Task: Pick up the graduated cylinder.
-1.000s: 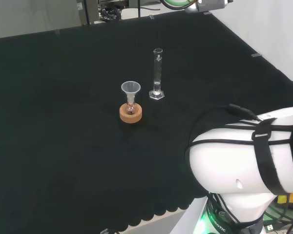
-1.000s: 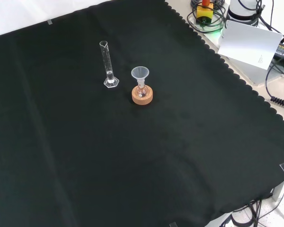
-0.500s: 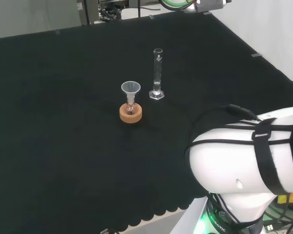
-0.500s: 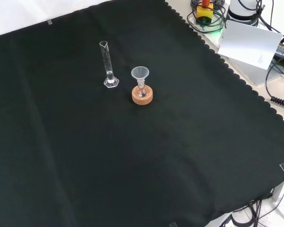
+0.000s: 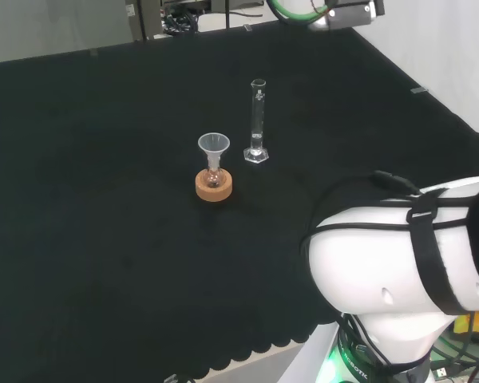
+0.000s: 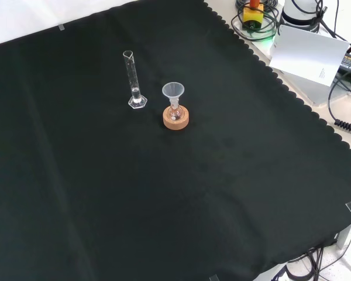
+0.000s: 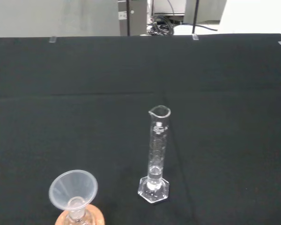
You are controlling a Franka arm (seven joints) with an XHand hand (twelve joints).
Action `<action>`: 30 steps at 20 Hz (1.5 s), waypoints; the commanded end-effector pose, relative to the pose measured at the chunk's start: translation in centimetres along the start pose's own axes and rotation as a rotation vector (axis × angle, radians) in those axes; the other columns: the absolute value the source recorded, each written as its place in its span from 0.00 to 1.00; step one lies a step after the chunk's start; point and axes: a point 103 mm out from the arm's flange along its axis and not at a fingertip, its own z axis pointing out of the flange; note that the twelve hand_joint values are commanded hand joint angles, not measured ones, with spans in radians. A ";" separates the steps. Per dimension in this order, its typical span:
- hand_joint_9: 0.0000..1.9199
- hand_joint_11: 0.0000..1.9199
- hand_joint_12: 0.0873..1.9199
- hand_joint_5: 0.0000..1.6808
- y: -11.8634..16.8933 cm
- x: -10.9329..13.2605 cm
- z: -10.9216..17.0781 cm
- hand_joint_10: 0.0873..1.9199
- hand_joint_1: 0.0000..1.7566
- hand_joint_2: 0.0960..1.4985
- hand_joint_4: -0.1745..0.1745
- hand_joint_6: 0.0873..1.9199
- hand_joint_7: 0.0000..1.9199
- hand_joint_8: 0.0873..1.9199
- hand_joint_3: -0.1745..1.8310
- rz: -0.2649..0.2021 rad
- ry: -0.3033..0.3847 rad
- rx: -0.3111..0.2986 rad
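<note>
Since the graduated cylinder (image 7: 158, 154) looks tall, light, fragile and slippery beside the funnel (image 7: 73, 191), grasp its tube mid-height; you cannot tell the robot hand's state.

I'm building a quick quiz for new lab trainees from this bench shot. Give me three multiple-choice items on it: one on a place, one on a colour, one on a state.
1. In the front view, where does the graduated cylinder stand relative to the funnel?
A. To its left
B. To its right
C. On top of it

2. What colour is the ring stand under the small flask that holds the funnel?
A. Red
B. Cork brown
C. Blue

3. How is the graduated cylinder standing?
A. Lying on its side
B. Upright on its base on the cloth
C. Lifted off the cloth

Answers:
1. A, the front view shows the cylinder left of the funnel, with a gap between them.
2. B, the ring shows a cork-brown tone in the head and front views.
3. B, its hexagonal base rests flat on the cloth, tube vertical.
</note>
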 end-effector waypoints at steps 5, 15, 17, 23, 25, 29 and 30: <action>0.10 0.03 0.72 0.17 5.5 -8.2 7.4 0.34 0.06 0.83 0.41 0.00 0.02 0.26 0.23 0.045 0.121 -0.009; 0.11 0.04 0.72 0.18 12.9 -9.7 14.9 0.33 0.09 0.82 0.39 0.00 0.02 0.26 0.22 0.018 0.199 0.048; 0.12 0.04 0.72 0.18 13.5 -9.3 16.4 0.33 0.10 0.82 0.39 0.00 0.03 0.26 0.22 0.004 0.211 0.053; 0.15 0.06 0.72 0.18 14.3 -7.9 20.7 0.34 0.17 0.77 0.38 0.00 0.05 0.28 0.21 -0.033 0.246 0.078; 0.15 0.06 0.72 0.19 14.4 -7.4 21.7 0.34 0.18 0.76 0.38 0.00 0.05 0.28 0.21 -0.041 0.256 0.088; 0.16 0.06 0.72 0.19 14.4 -7.2 23.3 0.34 0.19 0.75 0.37 0.00 0.06 0.29 0.20 -0.066 0.274 0.089; 0.16 0.06 0.72 0.19 14.3 -7.3 23.6 0.34 0.20 0.75 0.37 0.00 0.06 0.29 0.20 -0.072 0.280 0.086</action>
